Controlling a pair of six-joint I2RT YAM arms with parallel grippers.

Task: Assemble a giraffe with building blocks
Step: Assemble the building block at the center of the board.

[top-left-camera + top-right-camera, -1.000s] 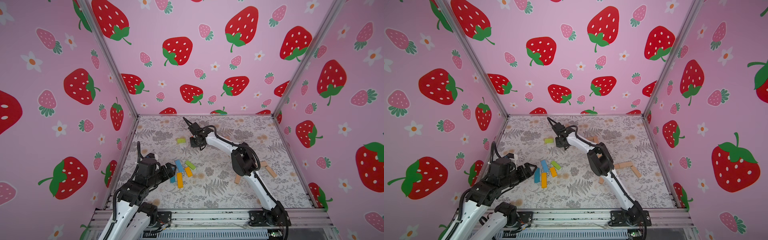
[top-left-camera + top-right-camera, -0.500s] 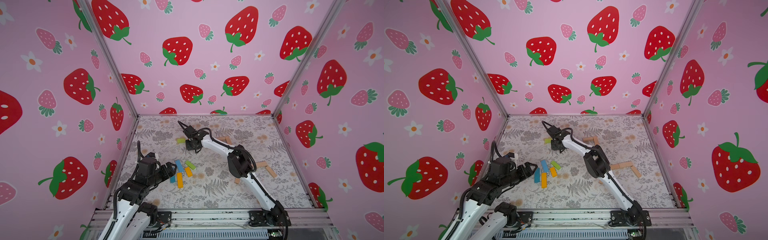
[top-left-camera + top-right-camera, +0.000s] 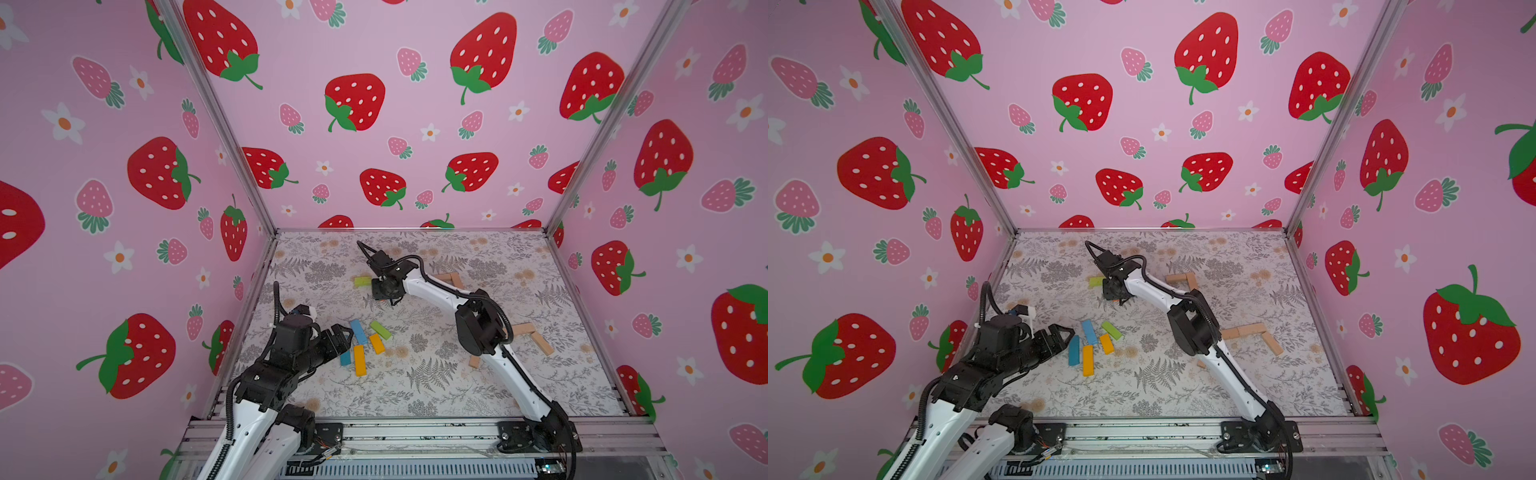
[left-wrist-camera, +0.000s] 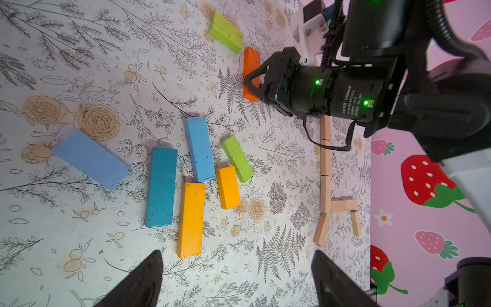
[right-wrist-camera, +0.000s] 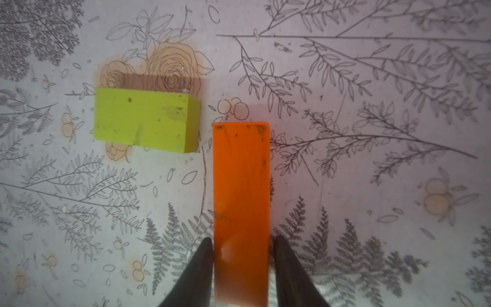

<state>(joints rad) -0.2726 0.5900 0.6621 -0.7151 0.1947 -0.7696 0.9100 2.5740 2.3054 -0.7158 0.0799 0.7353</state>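
An orange block (image 5: pixel 240 172) lies on the floral mat next to a lime block (image 5: pixel 143 122), which also shows in both top views (image 3: pixel 362 281) (image 3: pixel 1095 281). My right gripper (image 5: pixel 243 239) straddles the orange block's near end, open only slightly wider than the block; a thin gap shows beside one finger. From the left wrist view the right gripper (image 4: pixel 249 79) sits low over that orange block (image 4: pixel 251 61). My left gripper (image 4: pixel 236 255) stands open and empty, short of a cluster of blue (image 4: pixel 199 148), teal (image 4: pixel 161 186), yellow (image 4: pixel 190 218) and green (image 4: pixel 237 158) blocks.
Tan blocks lie joined in angled lines at the back (image 3: pixel 451 278) and at the right (image 3: pixel 532 334), with one loose piece (image 3: pixel 473 361) by the right arm. A light blue block (image 4: pixel 90 159) lies apart from the cluster. Pink walls close three sides.
My right arm has swung left and come down beside the lime block with the orange block between its fingers, and its jaws have eased apart. The left arm has stayed still.
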